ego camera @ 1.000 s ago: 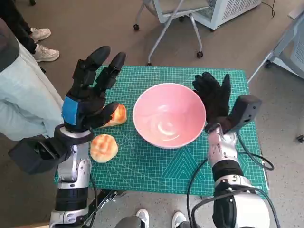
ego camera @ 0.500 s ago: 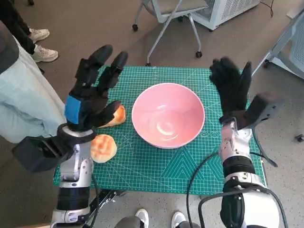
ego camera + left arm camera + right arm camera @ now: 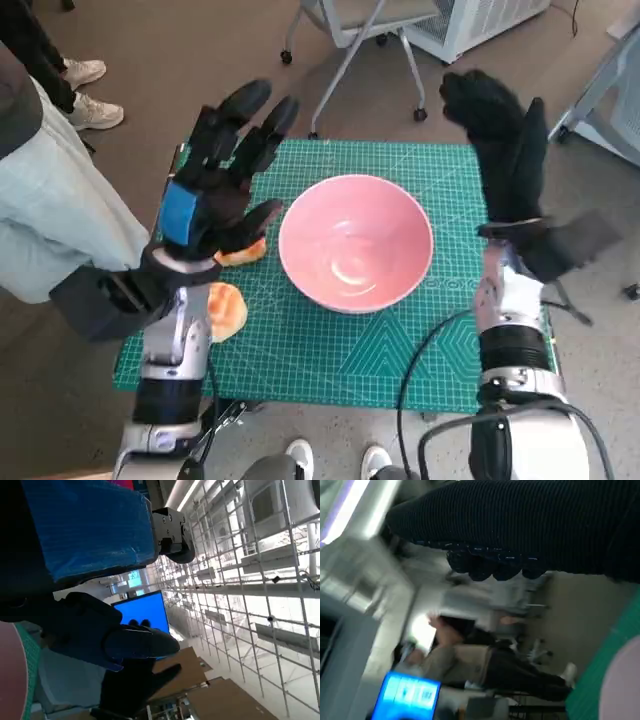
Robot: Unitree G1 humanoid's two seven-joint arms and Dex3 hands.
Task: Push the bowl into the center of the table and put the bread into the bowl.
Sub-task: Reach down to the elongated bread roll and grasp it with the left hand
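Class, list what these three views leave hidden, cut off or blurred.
- Far bread, head view: mostly hidden under the left robot hand.
- Near bread, head view: partly behind the left forearm.
- Pink bowl, right wrist view: cut by the edge, blurred.
- Person, right wrist view: motion-blurred.
- Right robot hand: palm side unseen.

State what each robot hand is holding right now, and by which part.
Nothing is held. The left robot hand and right robot hand are both raised, the left with fingers spread, the right with fingers together; the bread lies on the mat.

One pink bowl (image 3: 355,243) and two bread rolls, one (image 3: 243,251) near the bowl, the other (image 3: 226,310) nearer the table's front edge. One green cutting mat (image 3: 400,350). Two robot hands: left (image 3: 215,195), right (image 3: 505,140). One wheeled chair (image 3: 365,30).
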